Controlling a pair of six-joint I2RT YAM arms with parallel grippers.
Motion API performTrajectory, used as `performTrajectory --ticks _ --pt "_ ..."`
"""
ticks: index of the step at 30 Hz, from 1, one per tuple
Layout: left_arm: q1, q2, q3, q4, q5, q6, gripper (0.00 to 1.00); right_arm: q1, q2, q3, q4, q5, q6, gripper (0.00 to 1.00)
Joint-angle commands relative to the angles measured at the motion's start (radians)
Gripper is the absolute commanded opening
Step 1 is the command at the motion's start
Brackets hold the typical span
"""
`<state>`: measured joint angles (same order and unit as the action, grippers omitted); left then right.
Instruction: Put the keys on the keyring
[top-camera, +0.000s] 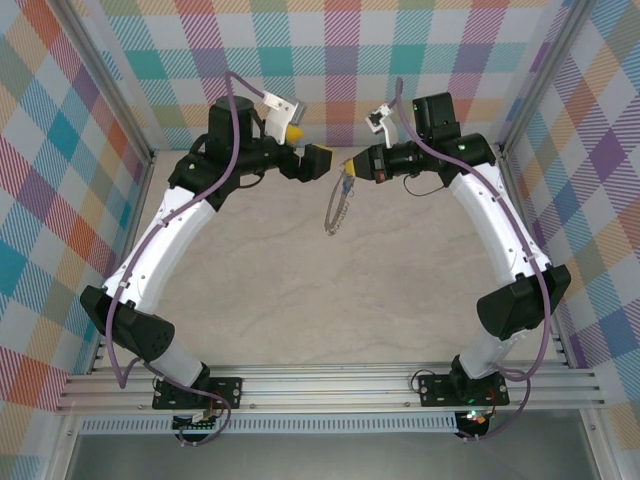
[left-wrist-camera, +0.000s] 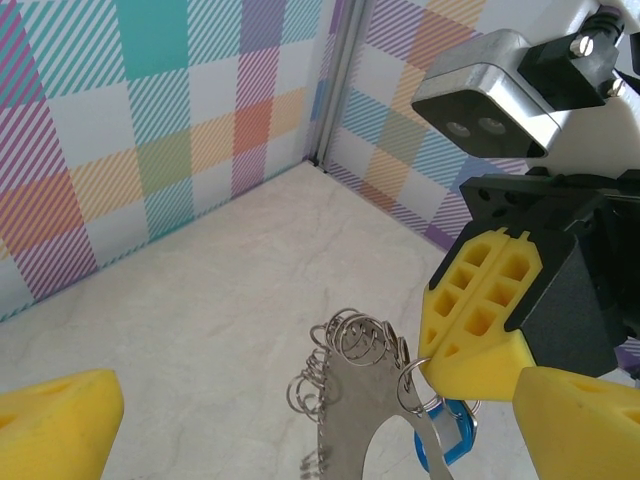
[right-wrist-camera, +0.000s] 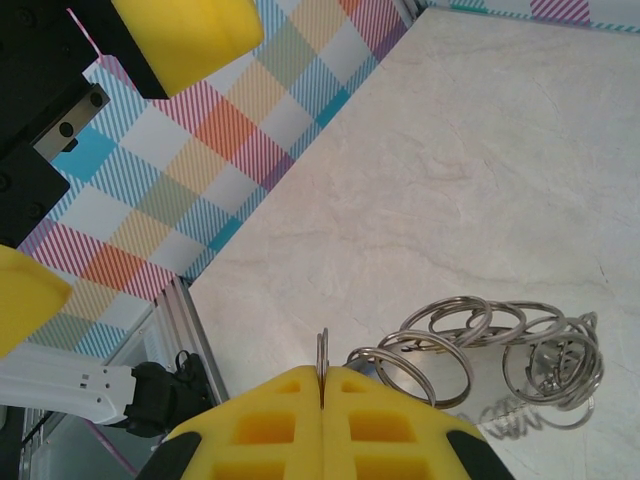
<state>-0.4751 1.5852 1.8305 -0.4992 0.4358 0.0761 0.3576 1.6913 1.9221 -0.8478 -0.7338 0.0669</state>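
Bright, even, diffuse light falls from above. The pale marbled desk (top-camera: 300, 300) looks matte and evenly lit, and the keyring (top-camera: 338, 208) casts just a faint, soft-edged shadow on it. Small glints sit on its metal in the right wrist view. The yellow fingers (left-wrist-camera: 60, 425) of the left claw (left-wrist-camera: 315, 420) look slightly soft at the frame's bottom corners.

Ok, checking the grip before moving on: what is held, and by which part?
The right gripper pinches the keyring by its thin rim at the upper end; the rest hangs below. The left gripper is open and holds nothing.
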Motion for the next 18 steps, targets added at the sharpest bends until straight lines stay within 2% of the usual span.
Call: performTrajectory --ticks 1,8,13,18 --pt "0.006 -0.009 0.024 -0.023 0.003 0.006 1.00 0.000 -0.027 0.040 -0.003 -0.044 0.005 0.00" --pt "0.010 0.043 0.090 -0.073 0.047 -0.030 1.00 0.004 0.009 0.119 -0.036 -0.075 -0.003 0.00" --pt "0.013 0.067 0.150 -0.120 0.063 -0.041 1.00 0.004 0.065 0.242 -0.153 -0.093 -0.062 0.00" --pt "0.028 0.069 0.169 -0.143 0.105 -0.029 1.00 0.004 0.088 0.289 -0.201 -0.113 -0.087 0.00"
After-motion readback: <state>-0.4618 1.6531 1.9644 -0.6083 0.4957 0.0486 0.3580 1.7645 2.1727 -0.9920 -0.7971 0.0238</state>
